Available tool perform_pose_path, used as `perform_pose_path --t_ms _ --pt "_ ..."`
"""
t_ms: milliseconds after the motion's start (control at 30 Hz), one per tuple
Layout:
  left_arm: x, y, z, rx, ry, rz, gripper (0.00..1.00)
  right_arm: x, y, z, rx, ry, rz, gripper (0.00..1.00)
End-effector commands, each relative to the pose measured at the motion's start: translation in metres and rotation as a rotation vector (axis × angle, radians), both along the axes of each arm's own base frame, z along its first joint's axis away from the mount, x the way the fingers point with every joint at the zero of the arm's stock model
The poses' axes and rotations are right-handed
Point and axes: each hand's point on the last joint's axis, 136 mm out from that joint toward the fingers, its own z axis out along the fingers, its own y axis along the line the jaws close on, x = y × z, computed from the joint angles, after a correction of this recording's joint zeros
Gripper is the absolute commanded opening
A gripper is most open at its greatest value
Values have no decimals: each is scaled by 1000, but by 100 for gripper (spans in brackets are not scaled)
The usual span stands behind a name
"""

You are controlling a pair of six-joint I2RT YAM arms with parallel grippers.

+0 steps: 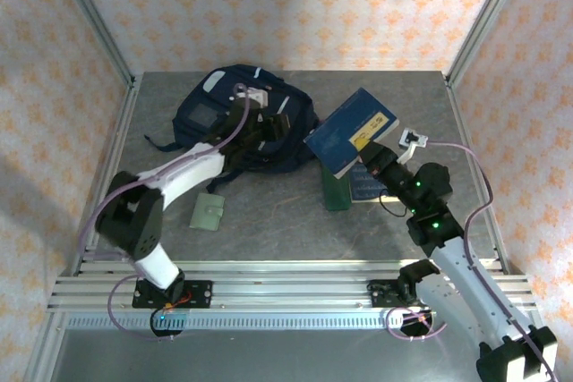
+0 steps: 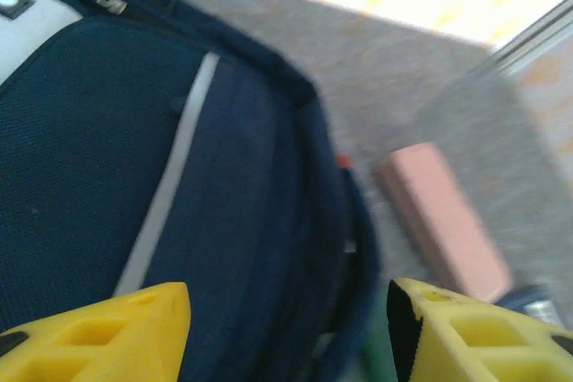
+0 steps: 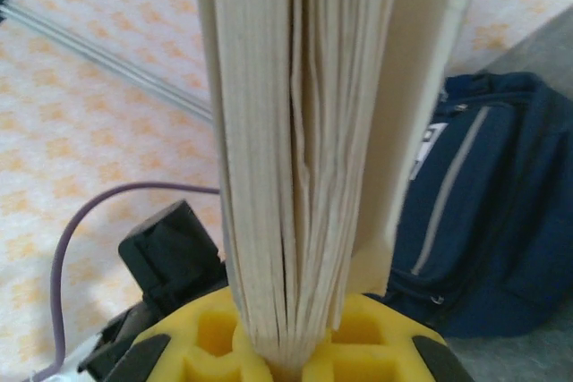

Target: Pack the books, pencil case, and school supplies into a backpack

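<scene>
The larger blue book (image 1: 351, 131) is being clamped by its pages in the clenched right claw (image 3: 286, 355), just right of the backpack (image 1: 215, 114). Its yellow label (image 1: 367, 137) is being shown, but the writing is unreadable. The left claw (image 2: 286, 328) is being held released over the backpack.

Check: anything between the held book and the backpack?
No. The left gripper, jaws open, hangs over the right part of the backpack, on the side facing the book. The pencil case lies beside the backpack.
</scene>
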Motion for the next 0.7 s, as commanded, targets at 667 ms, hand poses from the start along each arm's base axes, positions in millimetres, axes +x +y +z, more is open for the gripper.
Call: perform_pose_path --t_ms 667 --pt "56 5 -100 789 54 72 59 -9 -17 -8 -49 14 -77 0"
